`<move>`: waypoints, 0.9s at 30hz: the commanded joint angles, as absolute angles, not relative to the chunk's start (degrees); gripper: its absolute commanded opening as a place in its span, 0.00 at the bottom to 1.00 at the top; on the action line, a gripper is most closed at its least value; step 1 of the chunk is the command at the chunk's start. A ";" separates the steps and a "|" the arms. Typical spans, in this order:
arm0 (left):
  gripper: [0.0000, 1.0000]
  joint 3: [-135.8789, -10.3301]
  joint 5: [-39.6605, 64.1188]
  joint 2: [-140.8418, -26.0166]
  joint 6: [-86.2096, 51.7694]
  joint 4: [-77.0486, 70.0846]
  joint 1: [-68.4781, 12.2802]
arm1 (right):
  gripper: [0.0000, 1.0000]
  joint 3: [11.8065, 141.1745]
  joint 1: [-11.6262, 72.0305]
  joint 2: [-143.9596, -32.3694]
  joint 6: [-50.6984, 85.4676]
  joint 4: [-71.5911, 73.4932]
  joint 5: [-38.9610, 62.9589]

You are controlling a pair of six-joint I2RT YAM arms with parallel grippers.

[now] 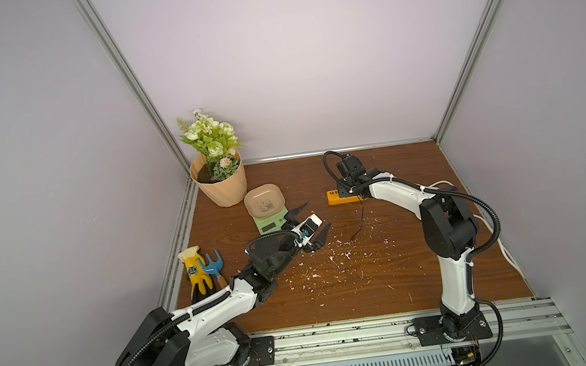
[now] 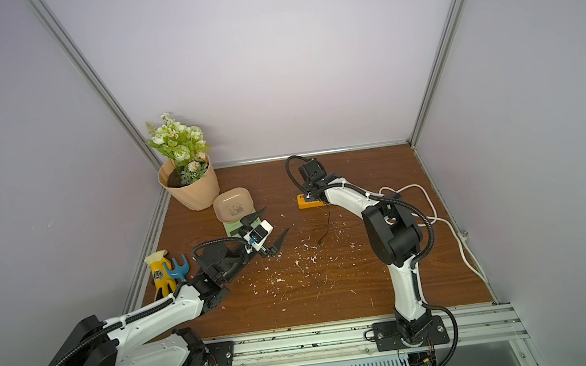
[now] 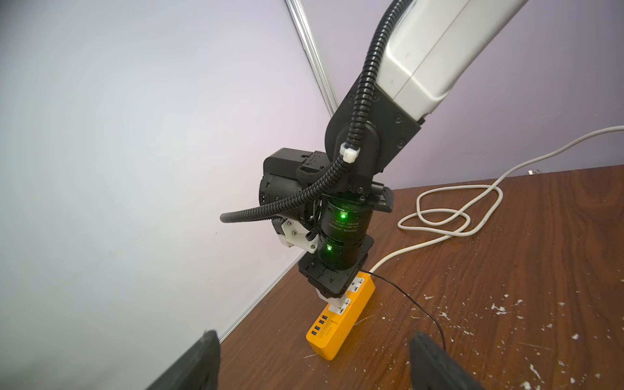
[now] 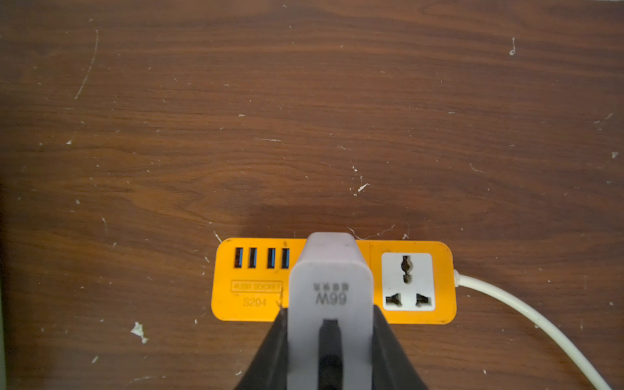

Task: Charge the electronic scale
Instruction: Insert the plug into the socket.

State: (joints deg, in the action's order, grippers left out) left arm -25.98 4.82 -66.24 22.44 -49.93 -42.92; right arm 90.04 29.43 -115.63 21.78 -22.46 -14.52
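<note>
1. The right gripper (image 4: 331, 351) is gripping the white cube charger (image 4: 332, 280) with its jaws partly closed. It is pressing the charger onto the middle of the orange power strip (image 4: 256, 297), low in the centre of the right wrist view. Whether the prongs are fully seated cannot be told.
2. The thin black cable (image 1: 361, 213) is hanging from the charger. Its free end is lying on the table, right of centre in a top view and well apart from the electronic scale (image 1: 269, 223), so plugging it into the scale is probably not yet done.
3. The scale is sitting left of centre in both top views, just beside the flower pot (image 1: 222, 189).
4. The left gripper (image 1: 319, 214) is hovering just right of the scale, spread wide and holding nothing.
5. The beige tray (image 1: 248, 199) on the scale is carrying nothing and showing only its panda drawing. The pot is holding dark soil and white-green flowers.
</note>
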 commanded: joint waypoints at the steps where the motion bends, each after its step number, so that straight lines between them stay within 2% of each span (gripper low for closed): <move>1: 0.88 -25.91 5.19 -65.56 22.50 -51.59 -42.27 | 0.00 91.92 29.18 -115.01 24.30 -23.17 -14.22; 27: 0.89 -25.95 6.50 -64.95 22.48 -50.45 -42.26 | 0.00 96.13 26.76 -120.21 22.24 -31.29 -11.40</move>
